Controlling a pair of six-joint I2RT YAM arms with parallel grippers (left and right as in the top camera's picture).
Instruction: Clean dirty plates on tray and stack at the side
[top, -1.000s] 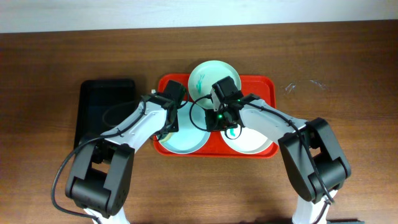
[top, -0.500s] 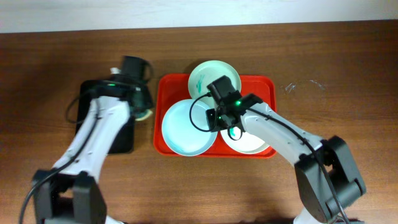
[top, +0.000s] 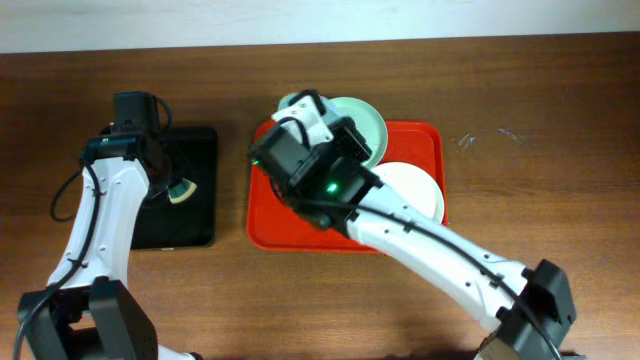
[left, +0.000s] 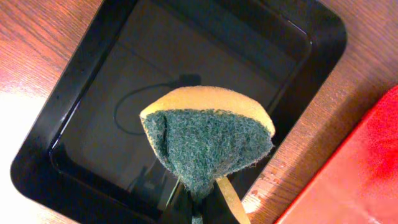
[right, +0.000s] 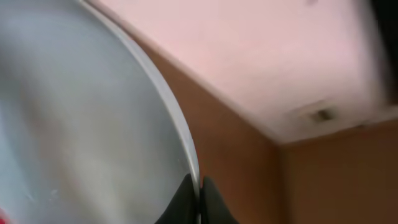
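The wooden table (top: 560, 100) carries two trays side by side with a strip of bare wood between them. The right arm (top: 430, 240) is raised towards the overhead camera and crosses the red tray (top: 270, 228) diagonally, hiding most of its middle and left half. The black tray (top: 195, 215) lies to the left, with the left arm (top: 100, 220) reaching over it.

Two plates show on the red tray. A mint plate (top: 362, 120) sits at the far edge, overhanging the rim, and a white plate (top: 415, 190) sits at the right; the arm partly covers both. The third plate (right: 81, 124) is off the tray, held on edge. The right gripper (right: 199, 186) has its fingers pinched together on the plate's rim. From overhead only a pale sliver (top: 288, 101) of this plate shows beyond the gripper.

A sponge (left: 208, 137), green scouring face out and yellow behind, hangs above the black tray's floor (left: 205, 50). The left gripper (left: 199, 196) is clamped on its upper end.
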